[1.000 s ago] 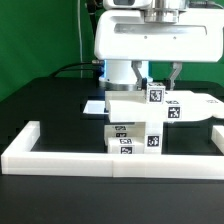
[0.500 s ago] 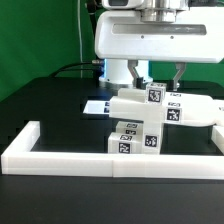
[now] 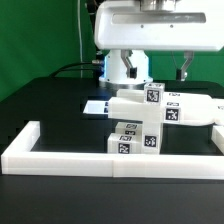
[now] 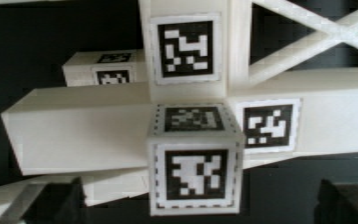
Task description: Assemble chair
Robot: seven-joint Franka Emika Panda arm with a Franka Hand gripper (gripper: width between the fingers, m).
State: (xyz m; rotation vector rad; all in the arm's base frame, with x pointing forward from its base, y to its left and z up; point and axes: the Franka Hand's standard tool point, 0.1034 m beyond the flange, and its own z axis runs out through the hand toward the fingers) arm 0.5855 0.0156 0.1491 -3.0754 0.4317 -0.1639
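The partly built chair [image 3: 148, 115] is sitting on the black table [image 3: 50, 105] just behind the long white border rail [image 3: 60, 157], a flat white piece lying across blocky tagged parts [image 3: 137, 140] and one tagged block [image 3: 155, 94] standing up on top. The end effector [image 3: 158, 68] is hanging directly above it with its two fingers [image 3: 184, 68] spread apart and gripping nothing, clear of the parts. In the wrist view the tagged blocks [image 4: 197, 165] are filling most of the picture, with the dark fingertips [image 4: 25, 203] showing at either side.
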